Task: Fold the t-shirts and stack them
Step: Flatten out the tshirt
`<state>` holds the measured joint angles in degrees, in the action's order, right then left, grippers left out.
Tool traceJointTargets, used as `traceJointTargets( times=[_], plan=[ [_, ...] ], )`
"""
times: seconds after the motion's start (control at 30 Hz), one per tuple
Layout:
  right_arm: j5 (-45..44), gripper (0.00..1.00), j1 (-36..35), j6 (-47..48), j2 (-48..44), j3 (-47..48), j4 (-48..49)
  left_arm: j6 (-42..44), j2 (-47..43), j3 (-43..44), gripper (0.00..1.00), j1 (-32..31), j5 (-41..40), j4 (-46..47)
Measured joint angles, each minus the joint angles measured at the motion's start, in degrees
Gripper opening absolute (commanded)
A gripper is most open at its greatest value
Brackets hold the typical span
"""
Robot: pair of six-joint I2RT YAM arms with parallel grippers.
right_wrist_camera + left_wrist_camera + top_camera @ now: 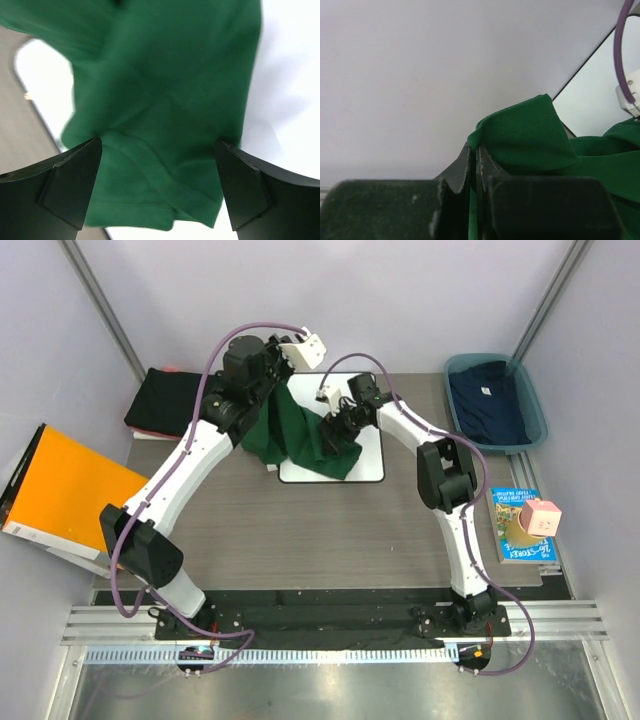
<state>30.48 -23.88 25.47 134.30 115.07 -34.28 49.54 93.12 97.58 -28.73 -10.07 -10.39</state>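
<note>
Left wrist view says it all: your left tool (474,159) is pressed together on a hemmed edge of the dark green t-shirt (525,137), holding it up off the bench (330,540). The rest droops in a heap on the white board (368,468) near the middle of the far edge. Right tool (159,145) is spread wide just above the cloth, holding nothing. It's light, floppy stuff that'll sag and slide — I'd pinch another hem or corner, not the loose middle.
</note>
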Motion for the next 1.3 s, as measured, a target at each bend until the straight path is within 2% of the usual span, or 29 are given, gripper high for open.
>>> traceJointTargets(
  times=[0.23, 0.33, 0.37, 0.4, 0.43, 0.67, 0.87, 1.1, 1.3],
  plan=[
    [-3.0, 0.97, 0.5, -2.2, 2.2, -1.0, 3.2, 0.5, -0.1, -1.5, 0.0, 1.6, -1.0, 0.6],
    [-4.0, 0.64, -0.5, -3.0, 2.2, -1.0, 4.0, 0.4, -0.1, -1.9, 0.0, 2.0, -1.2, 0.6],
    [-4.3, 0.3, -0.8, -2.8, 2.2, -1.0, 4.2, 0.4, -0.1, -2.1, 0.0, 2.1, -1.2, 0.7],
    [-4.9, 0.13, -1.3, -2.8, 2.3, -1.0, 4.4, 0.4, -0.1, -2.2, 0.0, 2.2, -1.3, 0.7],
    [-5.6, 0.01, -1.8, -2.6, 2.4, -1.0, 4.6, 0.4, -0.1, -2.3, 0.0, 2.3, -1.3, 0.7],
    [-12.0, 0.01, -3.6, -1.5, 2.6, -1.0, 5.4, 0.0, -1.1, -6.0, 0.0, 3.7, -1.4, 2.2],
    [-24.5, 0.01, -2.8, 2.8, -2.2, -1.2, 5.6, -1.2, -2.5, -10.3, 0.0, 7.3, -4.1, 7.6],
    [-41.3, 0.01, 2.4, 8.1, -21.9, -1.2, 13.9, -5.7, -7.2, -10.7, 0.0, 11.0, -4.4, 11.3],
    [-51.1, 0.01, 3.5, 13.2, -39.1, -1.1, 23.8, -8.9, -22.6, -19.3, 0.0, 11.0, 6.9, 13.8]
  ],
)
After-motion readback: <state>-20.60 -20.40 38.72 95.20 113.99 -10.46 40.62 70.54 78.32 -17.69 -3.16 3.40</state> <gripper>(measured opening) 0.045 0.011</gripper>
